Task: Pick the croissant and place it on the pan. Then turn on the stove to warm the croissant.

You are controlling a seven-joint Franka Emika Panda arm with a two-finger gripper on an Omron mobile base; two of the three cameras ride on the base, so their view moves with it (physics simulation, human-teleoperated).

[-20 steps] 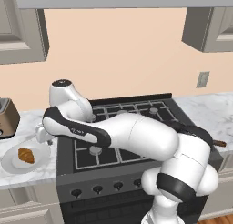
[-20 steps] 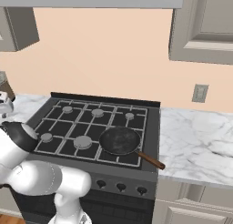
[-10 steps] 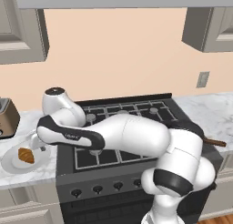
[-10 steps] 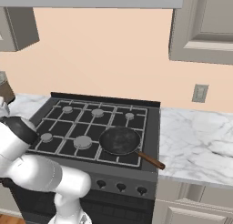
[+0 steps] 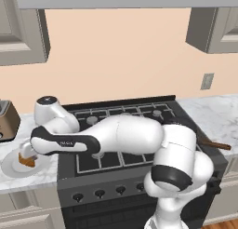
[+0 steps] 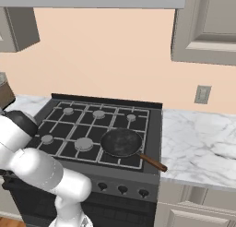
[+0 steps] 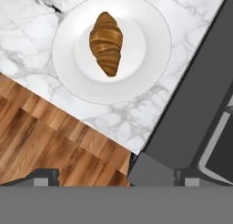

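Note:
The croissant (image 7: 106, 43) is golden-brown and lies in the middle of a round white plate (image 7: 150, 77) on the marble counter left of the stove (image 5: 135, 112). In the left base view the croissant (image 5: 27, 162) peeks out under my hand. My gripper (image 7: 117, 176) hangs above the plate's near side, open, its two tips wide apart with nothing between them. In the left base view the gripper (image 5: 25, 153) sits just over the plate (image 5: 10, 167). The dark pan (image 6: 121, 142) rests on the stove's front right burner, its brown handle (image 6: 153, 162) pointing right.
A brown toaster (image 5: 7, 121) stands on the counter behind the plate. The counter's front edge and wood floor (image 7: 41, 136) lie just beside the plate. The stove's side edge (image 7: 182, 114) borders the plate. Black knobs (image 6: 121, 189) line the stove front.
My arm has swung further left and lower, bringing the hand down over the plate with the croissant. The pan and croissant have not moved.

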